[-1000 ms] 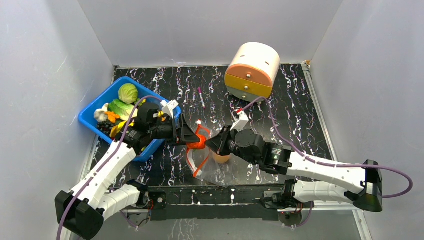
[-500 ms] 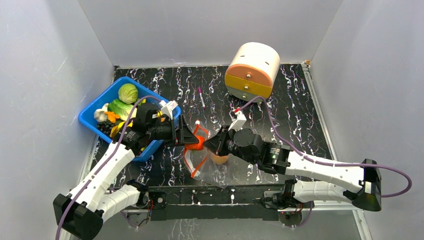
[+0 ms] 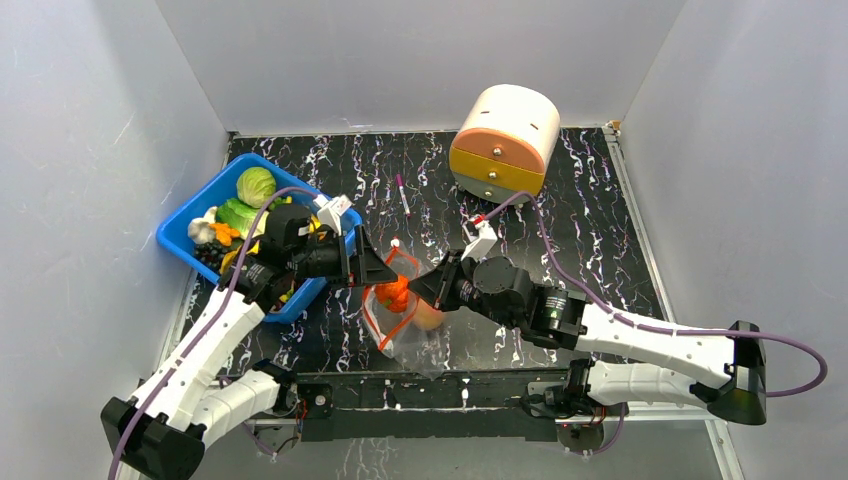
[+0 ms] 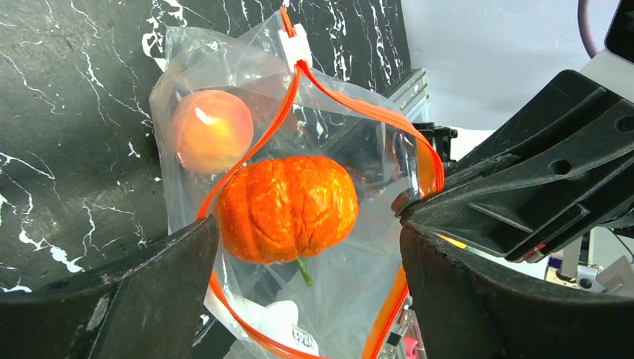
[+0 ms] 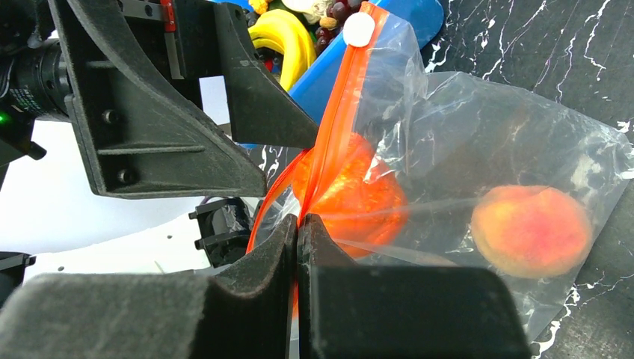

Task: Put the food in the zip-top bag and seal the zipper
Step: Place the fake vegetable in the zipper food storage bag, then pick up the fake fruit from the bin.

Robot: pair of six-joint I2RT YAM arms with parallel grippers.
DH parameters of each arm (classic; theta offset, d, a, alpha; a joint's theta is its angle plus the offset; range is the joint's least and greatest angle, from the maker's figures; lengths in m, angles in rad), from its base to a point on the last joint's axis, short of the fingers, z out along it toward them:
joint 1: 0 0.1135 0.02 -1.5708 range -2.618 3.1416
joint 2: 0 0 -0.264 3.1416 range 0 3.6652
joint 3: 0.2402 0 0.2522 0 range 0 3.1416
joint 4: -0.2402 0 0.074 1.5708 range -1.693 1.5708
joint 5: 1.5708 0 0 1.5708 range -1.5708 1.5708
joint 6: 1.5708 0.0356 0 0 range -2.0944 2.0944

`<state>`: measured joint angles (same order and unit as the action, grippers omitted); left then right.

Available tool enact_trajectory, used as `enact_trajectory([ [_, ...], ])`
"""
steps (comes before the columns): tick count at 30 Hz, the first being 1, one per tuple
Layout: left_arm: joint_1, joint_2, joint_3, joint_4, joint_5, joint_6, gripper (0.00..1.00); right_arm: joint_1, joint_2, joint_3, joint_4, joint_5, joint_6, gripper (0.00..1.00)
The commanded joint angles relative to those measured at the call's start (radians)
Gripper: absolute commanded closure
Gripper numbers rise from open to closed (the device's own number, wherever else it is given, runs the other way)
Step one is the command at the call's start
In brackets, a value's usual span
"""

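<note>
The clear zip-top bag [image 3: 405,325] hangs open between my arms, its red-orange zipper [image 4: 359,97] spread in a loop. An orange toy pumpkin [image 4: 288,206] sits in the bag's mouth, and a peach-coloured round fruit [image 4: 211,129] lies deeper inside. My left gripper [image 4: 308,224] is open, its jaws wide on either side of the pumpkin and apart from it. My right gripper [image 5: 299,221] is shut on the zipper strip [image 5: 336,127] at the bag's rim and holds it up. Pumpkin [image 5: 359,198] and peach [image 5: 532,230] show through the plastic.
The blue bin [image 3: 185,225] at the left holds cabbage [image 3: 256,186], bananas [image 5: 288,41], grapes and other toy food. A round cream and orange drawer box [image 3: 505,140] stands at the back. A pink pen [image 3: 402,194] lies on the black marble table [image 3: 590,230].
My left gripper has opened and the pumpkin it held now rests in the bag's mouth. The bag and both grippers have hardly moved.
</note>
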<state>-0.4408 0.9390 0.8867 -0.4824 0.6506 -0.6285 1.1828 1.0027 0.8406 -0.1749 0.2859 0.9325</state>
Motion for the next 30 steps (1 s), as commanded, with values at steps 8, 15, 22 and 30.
enact_trajectory([
  [8,-0.004,-0.045,0.08,-0.001,0.011,0.004,0.12,0.0,-0.032,0.033,0.005,0.04,-0.009,1.0],
  [15,-0.004,-0.069,0.101,-0.012,-0.042,0.01,0.12,0.0,-0.104,0.012,-0.03,0.065,-0.054,1.0],
  [22,-0.004,-0.048,0.256,-0.269,-0.6,0.073,0.21,0.0,-0.217,-0.023,-0.116,0.128,-0.044,1.0],
  [30,-0.001,0.06,0.325,-0.531,-1.19,0.044,0.4,0.0,-0.261,-0.04,-0.133,0.122,-0.031,1.0],
])
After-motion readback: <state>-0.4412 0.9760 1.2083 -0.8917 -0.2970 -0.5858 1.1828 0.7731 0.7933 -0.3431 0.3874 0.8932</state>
